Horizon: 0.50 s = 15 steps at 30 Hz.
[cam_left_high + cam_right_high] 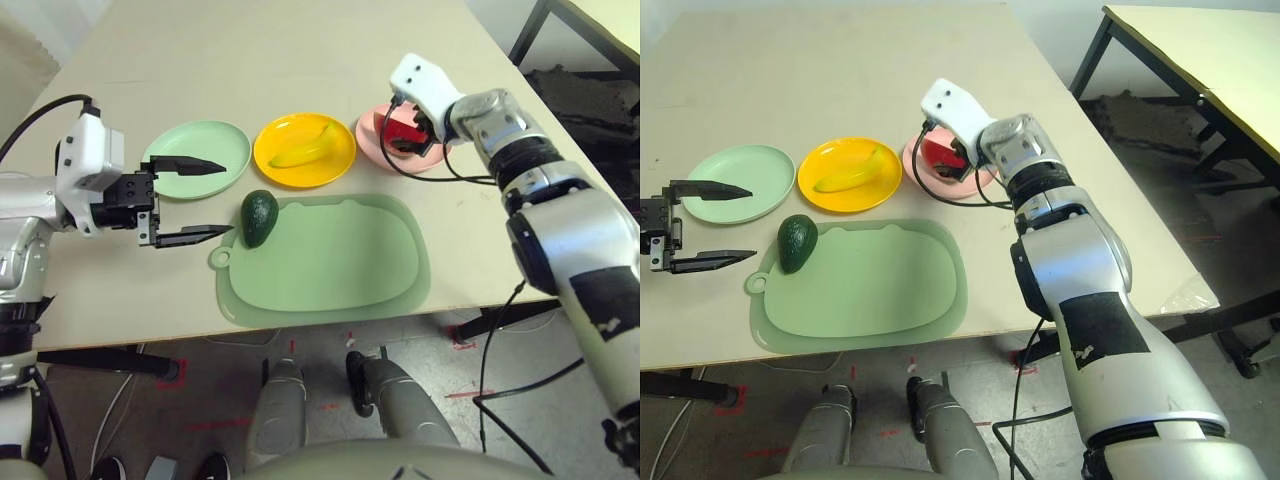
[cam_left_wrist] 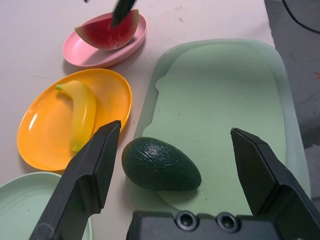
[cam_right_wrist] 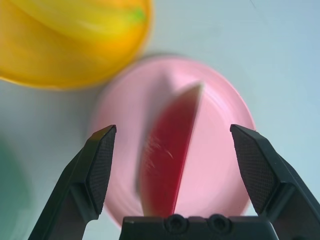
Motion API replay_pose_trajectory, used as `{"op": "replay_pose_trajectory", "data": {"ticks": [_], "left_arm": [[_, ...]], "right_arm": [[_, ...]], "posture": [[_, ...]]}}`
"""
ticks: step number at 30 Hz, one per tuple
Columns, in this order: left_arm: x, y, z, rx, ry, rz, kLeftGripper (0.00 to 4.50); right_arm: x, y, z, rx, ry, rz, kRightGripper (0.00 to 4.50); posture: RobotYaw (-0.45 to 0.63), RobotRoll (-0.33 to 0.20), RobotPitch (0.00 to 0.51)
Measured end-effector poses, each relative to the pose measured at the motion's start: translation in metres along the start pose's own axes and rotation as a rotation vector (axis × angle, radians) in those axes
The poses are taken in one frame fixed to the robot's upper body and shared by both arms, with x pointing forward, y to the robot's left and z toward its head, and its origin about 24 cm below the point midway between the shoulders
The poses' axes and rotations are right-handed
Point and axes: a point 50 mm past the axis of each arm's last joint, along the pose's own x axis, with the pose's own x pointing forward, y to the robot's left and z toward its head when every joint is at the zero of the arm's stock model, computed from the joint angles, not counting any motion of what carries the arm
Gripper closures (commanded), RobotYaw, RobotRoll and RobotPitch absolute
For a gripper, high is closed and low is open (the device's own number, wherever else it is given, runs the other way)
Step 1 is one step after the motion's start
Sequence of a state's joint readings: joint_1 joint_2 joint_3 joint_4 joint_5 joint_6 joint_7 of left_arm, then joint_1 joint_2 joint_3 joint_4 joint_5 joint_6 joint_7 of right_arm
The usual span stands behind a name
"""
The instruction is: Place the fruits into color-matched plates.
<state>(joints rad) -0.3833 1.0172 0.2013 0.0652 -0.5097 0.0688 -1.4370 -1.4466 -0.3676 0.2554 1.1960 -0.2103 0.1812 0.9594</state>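
Note:
A dark green avocado [image 1: 259,217] lies on the left end of the pale green cutting mat. My left gripper [image 1: 228,198] hovers just left of it, open, with the avocado [image 2: 160,164] ahead of its spread fingers. Behind that gripper is the mint green plate [image 1: 200,140], with nothing on it. The yellow banana [image 1: 300,152] rests in the yellow-orange plate [image 1: 335,168]. In the pink plate [image 1: 368,130] lies the red watermelon wedge [image 3: 170,150]. My right gripper [image 3: 172,130] hangs open above it, fingers clear of the wedge on both sides.
The cutting mat [image 1: 340,260] takes up the near middle of the table, close to the front edge [image 1: 330,325]. Black cables [image 1: 440,170] trail from the right wrist. A second table [image 1: 1200,60] stands off to the right.

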Motion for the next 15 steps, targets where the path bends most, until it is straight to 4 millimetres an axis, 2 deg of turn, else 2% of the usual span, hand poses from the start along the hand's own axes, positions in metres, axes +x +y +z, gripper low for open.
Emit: {"op": "replay_pose_trajectory", "data": {"ticks": [3,5,8,11,15], "left_arm": [[-0.002,0.0,0.0,0.004,0.01,-0.006,0.0],[-0.006,-0.001,0.0,0.012,0.028,-0.009,0.0],[-0.013,0.002,-0.003,0.023,0.069,-0.005,0.0],[-0.017,0.009,0.0,0.071,0.101,-0.01,0.0],[-0.014,0.017,0.009,0.144,0.131,-0.045,0.0]], "right_arm": [[-0.011,0.006,0.011,0.06,-0.157,0.118,0.02],[-0.022,0.024,0.007,0.094,-0.299,0.23,0.02],[-0.032,0.059,-0.014,0.202,-0.397,0.353,0.02],[-0.04,0.09,-0.036,0.369,-0.461,0.374,0.02],[-0.042,0.114,-0.058,0.532,-0.578,0.248,0.02]], "posture": [[0.08,0.0,0.201],[0.08,0.0,0.2],[0.07,0.0,0.201],[0.07,0.0,0.211],[0.06,0.0,0.219]]}}
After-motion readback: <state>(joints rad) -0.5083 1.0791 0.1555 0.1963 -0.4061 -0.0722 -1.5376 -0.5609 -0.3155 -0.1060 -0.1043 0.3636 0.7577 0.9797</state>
